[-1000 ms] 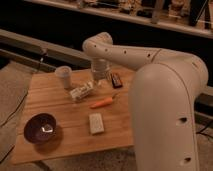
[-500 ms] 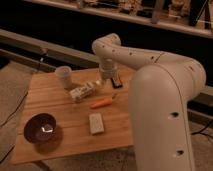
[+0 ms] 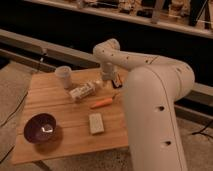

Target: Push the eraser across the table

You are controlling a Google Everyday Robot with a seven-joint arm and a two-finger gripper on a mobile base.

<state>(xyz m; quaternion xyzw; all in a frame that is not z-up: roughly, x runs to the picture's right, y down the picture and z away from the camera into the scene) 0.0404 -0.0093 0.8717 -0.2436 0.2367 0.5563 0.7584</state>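
Camera view, one only: we list the table [image 3: 55, 102], light planks; the gripper [image 3: 106, 80], above the far right corner, open or closed we cannot tell; the eraser [image 3: 118, 80], dark with a reddish edge, lying at that same corner below the gripper, contact not discernible. Also entered: a pale cup [image 3: 64, 76] by the far edge; a white carton [image 3: 82, 91] and a carrot [image 3: 102, 103] mid-bench; a whitish block [image 3: 95, 123] toward the near edge; a dark bowl [image 3: 41, 127] at the near left corner.
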